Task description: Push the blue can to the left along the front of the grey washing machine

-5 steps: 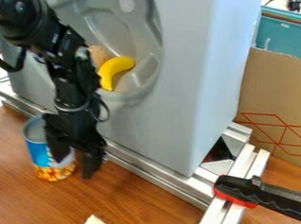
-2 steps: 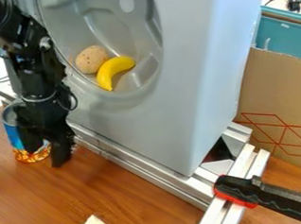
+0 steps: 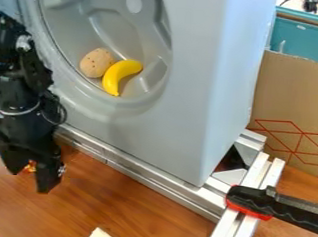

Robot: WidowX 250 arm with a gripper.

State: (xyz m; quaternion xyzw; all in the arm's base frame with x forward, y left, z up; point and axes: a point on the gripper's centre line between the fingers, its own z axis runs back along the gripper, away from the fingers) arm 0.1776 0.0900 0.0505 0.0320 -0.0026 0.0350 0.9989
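Moved toward the left edge since the earlier frame, with the black two-finger gripper point(image 3: 30, 176) now low over the brown wooden table point(image 3: 136, 209). Points downward, fingers clearly parted, with an orange patch of the blue-and-orange cylindrical can point(image 3: 30, 167) visible between them. Looks close enough to touch it, though impossible to tell whether gripping, with most of the can hidden. Stands on the table, near the silver metal rail point(image 3: 152, 177). Beyond, comes to the tall grey housing point(image 3: 196, 97), holding in its rounded recess a tan speckled ball point(image 3: 96, 63) touching a curved yellow banana point(image 3: 112, 80). Farther right, reaches a black-and-red clamp point(image 3: 267, 204) and brown cardboard point(image 3: 290, 92).
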